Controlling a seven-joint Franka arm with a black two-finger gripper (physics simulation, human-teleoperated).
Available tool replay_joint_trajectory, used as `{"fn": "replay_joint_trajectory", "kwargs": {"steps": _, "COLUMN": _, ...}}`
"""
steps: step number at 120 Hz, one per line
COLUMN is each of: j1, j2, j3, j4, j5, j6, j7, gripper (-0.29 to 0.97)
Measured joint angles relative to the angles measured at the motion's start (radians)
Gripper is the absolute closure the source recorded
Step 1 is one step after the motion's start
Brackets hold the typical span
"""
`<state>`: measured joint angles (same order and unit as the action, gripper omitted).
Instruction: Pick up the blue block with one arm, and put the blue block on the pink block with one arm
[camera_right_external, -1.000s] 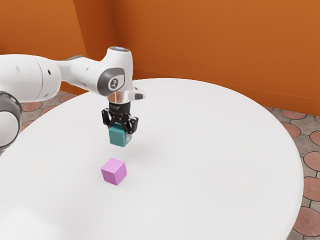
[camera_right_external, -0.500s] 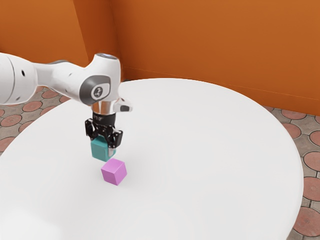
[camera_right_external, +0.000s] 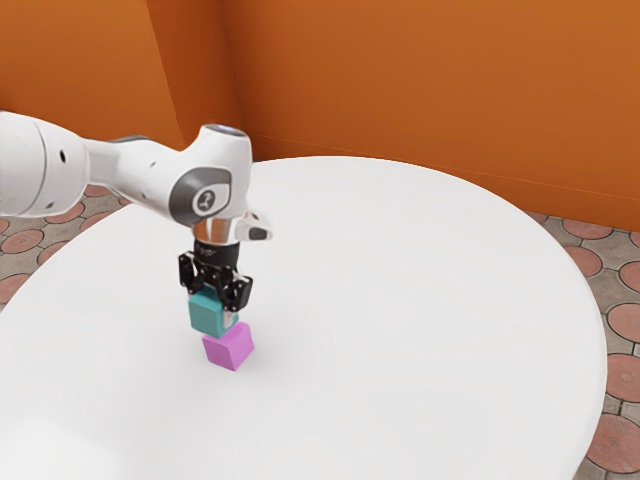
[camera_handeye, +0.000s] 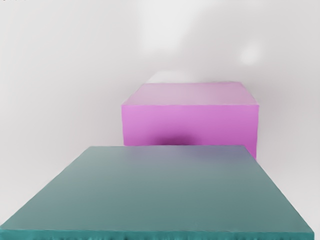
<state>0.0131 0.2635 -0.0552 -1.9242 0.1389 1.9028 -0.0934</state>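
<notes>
Clamping blue block (camera_right_external: 207, 314) between fingers (camera_right_external: 239, 291), just above pink block (camera_right_external: 229, 349); wrist view adds pink side face.

Bright, even light; soft shadow on the pink block (camera_handeye: 190, 112).

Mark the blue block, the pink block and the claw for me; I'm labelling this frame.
blue block (camera_right_external: 207, 318): exterior view, its front face.
pink block (camera_right_external: 226, 353): exterior view, its front face.
claw (camera_right_external: 214, 300): exterior view, midway between its fingertips.
</notes>
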Motion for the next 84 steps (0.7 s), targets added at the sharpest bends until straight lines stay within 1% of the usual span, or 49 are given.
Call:
{"fn": "replay_joint_trajectory", "kwargs": {"steps": 6, "j1": -0.001, "j2": 0.002, "j3": 0.0, "j4": 0.001, "j5": 0.001, "j6": 0.002, "j7": 0.001, "gripper": 0.26}}
{"fn": "replay_joint_trajectory", "kwargs": {"steps": 30, "j1": -0.002, "j2": 0.005, "j3": -0.002, "j4": 0.004, "j5": 0.01, "j6": 0.007, "j7": 0.005, "gripper": 0.12}}
{"fn": "replay_joint_trajectory", "kwargs": {"steps": 52, "j1": -0.01, "j2": 0.003, "j3": -0.006, "j4": 0.023, "j5": 0.014, "j6": 0.009, "j7": 0.008, "gripper": 0.05}}
{"fn": "replay_joint_trajectory", "kwargs": {"steps": 72, "j1": -0.017, "j2": -0.006, "j3": -0.008, "j4": 0.089, "j5": 0.028, "j6": 0.005, "j7": 0.012, "gripper": 0.02}}
{"fn": "replay_joint_trajectory", "kwargs": {"steps": 84, "j1": -0.015, "j2": -0.01, "j3": -0.007, "j4": 0.222, "j5": 0.031, "j6": -0.033, "j7": 0.014, "gripper": 0.01}}
